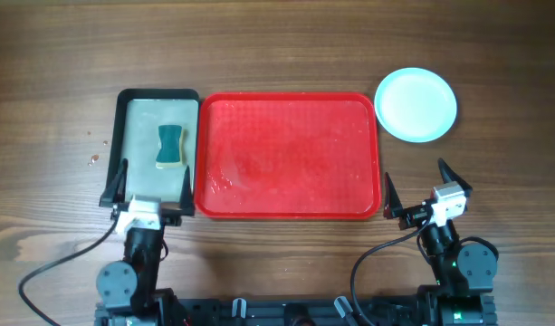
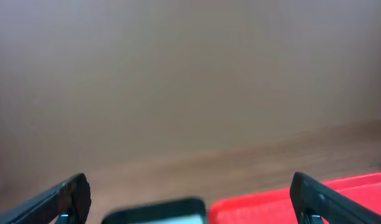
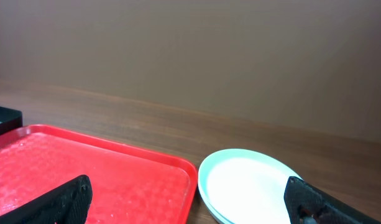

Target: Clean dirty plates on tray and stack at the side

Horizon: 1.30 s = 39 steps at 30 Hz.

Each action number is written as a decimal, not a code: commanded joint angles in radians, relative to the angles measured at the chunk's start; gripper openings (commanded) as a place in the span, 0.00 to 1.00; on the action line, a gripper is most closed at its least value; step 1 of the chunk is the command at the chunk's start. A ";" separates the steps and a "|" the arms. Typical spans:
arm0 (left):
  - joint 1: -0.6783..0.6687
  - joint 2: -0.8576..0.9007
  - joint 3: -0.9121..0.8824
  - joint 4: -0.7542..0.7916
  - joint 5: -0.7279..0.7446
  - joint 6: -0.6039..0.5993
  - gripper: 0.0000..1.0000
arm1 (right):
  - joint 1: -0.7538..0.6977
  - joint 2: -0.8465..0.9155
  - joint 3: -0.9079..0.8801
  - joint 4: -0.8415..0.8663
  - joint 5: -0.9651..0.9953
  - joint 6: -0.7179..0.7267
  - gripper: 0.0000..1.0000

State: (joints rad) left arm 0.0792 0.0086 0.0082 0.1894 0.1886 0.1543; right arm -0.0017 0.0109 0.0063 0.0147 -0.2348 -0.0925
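The red tray (image 1: 289,156) lies in the middle of the table with no plates on it; its surface shows wet smears. It also shows in the right wrist view (image 3: 84,174) and the left wrist view (image 2: 265,202). A stack of plates (image 1: 416,104) with a white one on top and aqua rims beneath sits right of the tray's far corner, seen in the right wrist view (image 3: 249,186). My left gripper (image 1: 152,188) is open and empty at the near edge of the small tray. My right gripper (image 1: 426,188) is open and empty, near the red tray's near right corner.
A black-rimmed grey-green tray (image 1: 137,127) stands left of the red tray and holds a teal and yellow sponge (image 1: 170,147). Its rim shows in the left wrist view (image 2: 156,210). Bare wooden table surrounds both trays.
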 commanded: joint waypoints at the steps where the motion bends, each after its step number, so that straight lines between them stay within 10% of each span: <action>1: -0.004 -0.005 -0.003 -0.145 -0.191 -0.119 1.00 | -0.005 -0.007 -0.001 0.003 0.002 -0.012 1.00; 39: -0.005 -0.005 -0.003 -0.262 -0.205 -0.200 1.00 | -0.005 -0.007 -0.001 0.003 0.002 -0.012 1.00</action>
State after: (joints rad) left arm 0.0784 0.0109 0.0071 -0.0677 -0.0032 -0.0330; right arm -0.0017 0.0109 0.0063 0.0143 -0.2348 -0.0929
